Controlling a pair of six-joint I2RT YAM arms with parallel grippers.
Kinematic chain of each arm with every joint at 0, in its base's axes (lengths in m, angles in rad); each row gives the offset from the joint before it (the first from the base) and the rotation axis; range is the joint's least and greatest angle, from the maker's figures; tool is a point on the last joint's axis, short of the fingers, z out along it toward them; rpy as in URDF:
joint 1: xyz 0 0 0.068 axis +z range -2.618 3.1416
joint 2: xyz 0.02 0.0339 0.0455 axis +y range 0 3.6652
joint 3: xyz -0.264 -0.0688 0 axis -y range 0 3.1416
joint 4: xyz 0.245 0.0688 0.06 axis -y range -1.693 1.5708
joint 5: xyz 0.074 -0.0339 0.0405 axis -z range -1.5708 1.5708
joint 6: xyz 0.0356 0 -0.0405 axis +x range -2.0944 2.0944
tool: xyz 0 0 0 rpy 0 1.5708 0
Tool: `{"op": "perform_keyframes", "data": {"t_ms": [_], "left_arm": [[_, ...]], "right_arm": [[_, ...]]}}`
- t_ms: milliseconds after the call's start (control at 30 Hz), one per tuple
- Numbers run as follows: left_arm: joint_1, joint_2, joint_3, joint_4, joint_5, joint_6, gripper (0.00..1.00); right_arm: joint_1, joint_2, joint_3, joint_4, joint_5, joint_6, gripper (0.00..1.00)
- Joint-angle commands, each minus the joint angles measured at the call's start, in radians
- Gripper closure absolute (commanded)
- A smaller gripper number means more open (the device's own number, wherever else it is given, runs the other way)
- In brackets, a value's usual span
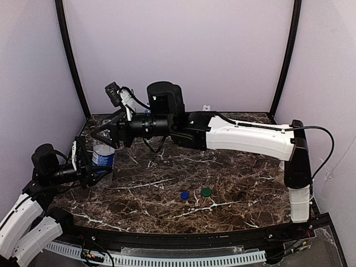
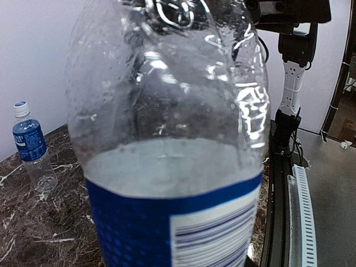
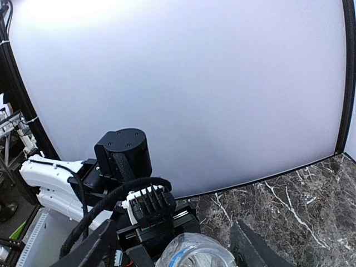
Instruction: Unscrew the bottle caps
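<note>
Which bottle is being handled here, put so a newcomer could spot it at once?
Over the dark marble table, look at the left side. The bottle is held upright in the air there, clear with a blue label, the left gripper at its body and the right gripper over its top. The other blue-labelled bottle, seen in the left wrist view, stands alone, cap on.

The surface (image 1: 233, 183) was dark brown marble shot through with white veins, pretty glossy too. Pale lilac walls (image 1: 183, 50) boxed it in on three sides, with a thin black pole running up each back corner (image 1: 69, 55) (image 1: 286, 55). A white slotted strip (image 1: 167, 258) curved along the near edge, just outside a black rim. Some tiny white thing (image 1: 206, 107) sat right at the back edge, too small to tell what. Grey floor (image 2: 334, 183) showed past the strip.
</note>
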Motion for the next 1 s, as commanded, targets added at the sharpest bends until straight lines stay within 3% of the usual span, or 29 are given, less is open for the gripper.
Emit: {"op": "perform_keyframes", "data": {"t_ms": [0,200,300,467,533,567,633,833,967], "left_arm": [[-0.007,0.003,0.027,-0.006,0.029,0.026,0.57],[-0.008,0.006,0.031,-0.005,0.024,0.036,0.57],[-0.010,0.006,0.032,-0.006,0.017,0.040,0.57],[-0.011,0.006,0.024,-0.008,0.012,0.039,0.52],[-0.010,0.003,0.017,-0.008,0.001,0.031,0.30],[-0.010,0.001,0.012,-0.006,-0.005,0.026,0.11],[-0.010,-0.001,0.005,-0.004,-0.022,0.012,0.02],[-0.010,-0.014,-0.012,-0.004,-0.063,-0.007,0.01],[-0.008,-0.025,-0.031,-0.001,-0.068,-0.010,0.01]], "right_arm": [[0.005,-0.014,0.019,0.023,0.012,0.006,0.42],[-0.003,0.004,0.023,-0.014,0.005,0.018,0.89],[-0.006,0.001,0.026,-0.047,0.012,0.007,1.00],[-0.011,-0.030,0.012,-0.084,0.008,-0.020,1.00],[-0.016,-0.053,0.000,-0.093,0.013,-0.024,1.00],[-0.024,-0.065,-0.006,-0.112,0.022,-0.025,1.00],[-0.036,-0.098,-0.030,-0.142,0.056,-0.029,1.00],[-0.091,-0.291,-0.224,-0.233,0.226,-0.055,1.00],[-0.142,-0.434,-0.358,-0.391,0.398,-0.056,1.00]]}}
